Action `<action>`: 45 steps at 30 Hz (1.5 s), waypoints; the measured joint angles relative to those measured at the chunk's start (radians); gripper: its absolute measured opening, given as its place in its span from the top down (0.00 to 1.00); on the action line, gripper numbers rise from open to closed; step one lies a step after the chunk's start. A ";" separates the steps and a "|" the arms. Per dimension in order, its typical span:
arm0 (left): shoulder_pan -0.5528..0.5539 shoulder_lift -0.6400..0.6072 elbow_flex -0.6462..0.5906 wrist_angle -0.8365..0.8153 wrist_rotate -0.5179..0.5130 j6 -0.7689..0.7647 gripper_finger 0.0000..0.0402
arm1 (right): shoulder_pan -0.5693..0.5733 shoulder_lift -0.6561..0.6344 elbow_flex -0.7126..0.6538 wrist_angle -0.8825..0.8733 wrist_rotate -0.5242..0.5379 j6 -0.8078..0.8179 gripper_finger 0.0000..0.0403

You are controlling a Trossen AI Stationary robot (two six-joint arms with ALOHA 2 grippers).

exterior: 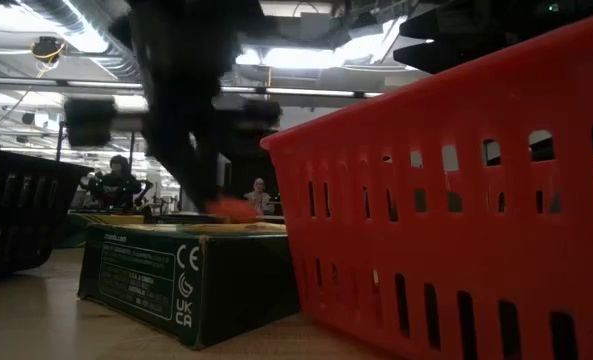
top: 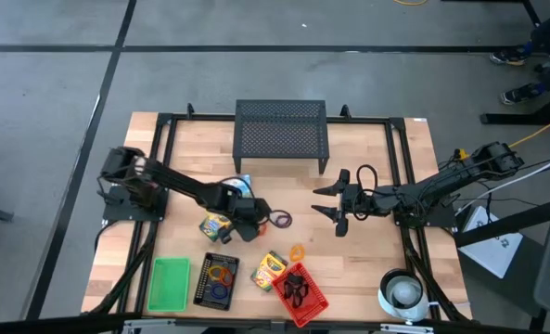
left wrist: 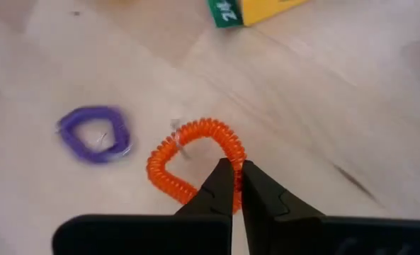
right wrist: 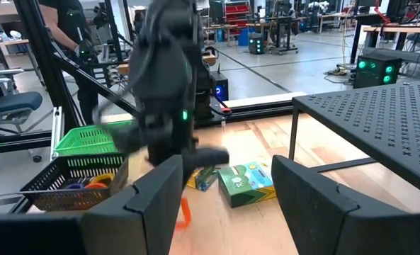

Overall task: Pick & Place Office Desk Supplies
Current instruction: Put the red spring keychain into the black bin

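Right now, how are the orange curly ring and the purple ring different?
The orange ring is pinched in the left end effector, while the purple ring lies free on the table. The orange ring looks bigger and its coils show; the purple ring looks smaller. Both are loops.

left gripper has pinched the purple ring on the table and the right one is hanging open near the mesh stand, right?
Not quite: the left gripper is shut on the orange ring, not the purple ring, which lies free beside it, as the left wrist view shows. The right gripper does hang open near the mesh stand.
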 joint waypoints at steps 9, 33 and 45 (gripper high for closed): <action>0.022 -0.250 0.000 -0.246 0.254 -0.131 0.99 | 0.000 0.000 0.000 0.001 0.000 0.008 0.46; -0.274 -0.398 -0.459 0.406 0.431 -0.771 0.99 | 0.000 0.000 0.000 -0.005 -0.007 0.000 0.46; -0.261 -0.399 -0.512 0.422 0.293 -0.870 0.89 | 0.000 0.000 0.000 -0.005 -0.008 0.000 0.46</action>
